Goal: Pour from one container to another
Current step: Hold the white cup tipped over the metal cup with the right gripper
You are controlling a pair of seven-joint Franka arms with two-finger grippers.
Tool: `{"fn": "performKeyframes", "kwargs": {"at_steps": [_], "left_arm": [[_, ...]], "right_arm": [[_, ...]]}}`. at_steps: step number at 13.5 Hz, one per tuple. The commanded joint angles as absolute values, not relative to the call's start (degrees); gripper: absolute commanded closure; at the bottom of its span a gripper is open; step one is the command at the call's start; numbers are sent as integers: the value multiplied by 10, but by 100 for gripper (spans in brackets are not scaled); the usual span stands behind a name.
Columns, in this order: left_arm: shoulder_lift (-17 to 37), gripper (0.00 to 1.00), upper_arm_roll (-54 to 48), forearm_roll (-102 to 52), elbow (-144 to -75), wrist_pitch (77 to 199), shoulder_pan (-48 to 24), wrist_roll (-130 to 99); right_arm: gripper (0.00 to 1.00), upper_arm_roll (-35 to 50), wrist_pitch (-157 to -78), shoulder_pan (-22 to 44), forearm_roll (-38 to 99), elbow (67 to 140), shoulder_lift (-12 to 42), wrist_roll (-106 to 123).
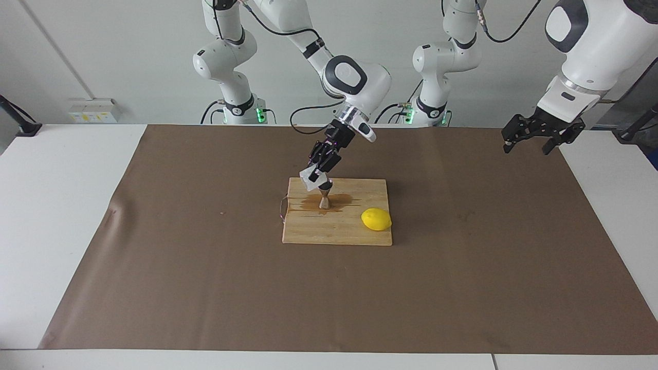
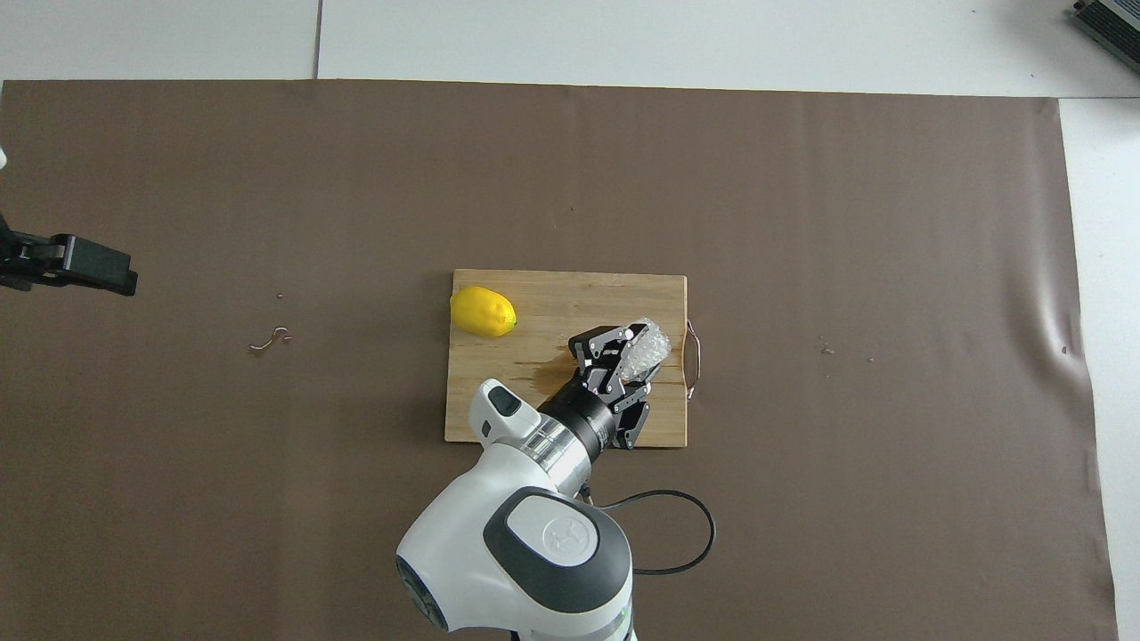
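tilted cup [image 1: 310, 177] over jigger [image 1: 325, 196]

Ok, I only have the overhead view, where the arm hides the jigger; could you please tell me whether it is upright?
Observer: Yes, the jigger stands upright on the board, right under the tilted cup held in the right gripper.
Operator: Has anything spilled?
Observer: A brown puddle spreads round the jigger's foot on the board.
Operator: And the left gripper?
Observer: The left gripper hangs open over the mat's edge at the left arm's end, waiting.
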State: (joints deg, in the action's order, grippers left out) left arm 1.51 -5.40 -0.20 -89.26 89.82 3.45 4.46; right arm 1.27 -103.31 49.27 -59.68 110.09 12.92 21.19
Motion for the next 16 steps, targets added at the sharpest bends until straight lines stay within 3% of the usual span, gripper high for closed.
{"fn": "performKeyframes", "kwargs": {"at_steps": [1,16], "left_arm": [[14,0,-54,5,-893,894,35,48],[16,0,-54,5,-893,895,32,47]], "right_arm": [[100,17,-1018,501,-618,1106,127,202],[100,17,-1004,510,-643,1115,126,195]]}}
